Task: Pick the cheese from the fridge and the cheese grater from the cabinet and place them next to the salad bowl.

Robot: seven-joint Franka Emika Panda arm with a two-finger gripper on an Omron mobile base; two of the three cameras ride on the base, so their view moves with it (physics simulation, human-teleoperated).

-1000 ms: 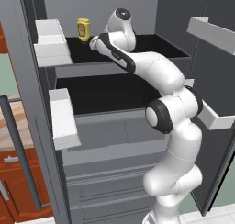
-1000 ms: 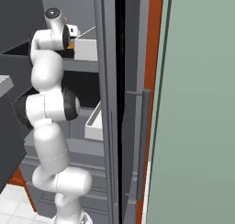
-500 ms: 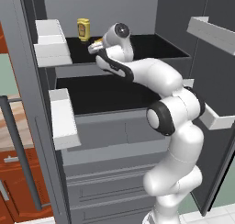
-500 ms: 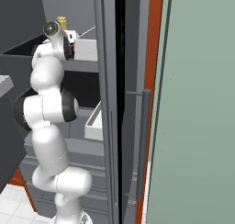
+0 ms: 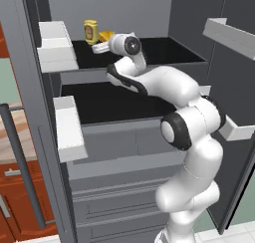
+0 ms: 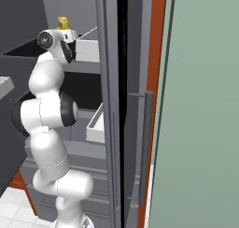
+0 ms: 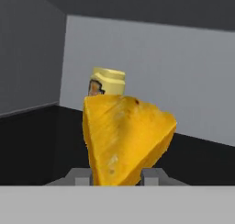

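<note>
cheese (image 7: pixel 126 138), a yellow-orange wedge, is seen between the dark fingers (image 7: pixel 149 175) above the fridge's black top shelf (image 5: pixel 164 50). a yellow mustard bottle (image 7: pixel 107 82) stands behind.

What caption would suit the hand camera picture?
Yellow-orange cheese wedge close before the hand, a yellow mustard bottle behind it on the black fridge shelf.

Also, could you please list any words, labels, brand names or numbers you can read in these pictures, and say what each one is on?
No text can be read.
The mustard bottle behind the cheese has a dark label, too blurred to read.
The fridge shows no lettering or numbers.
</note>
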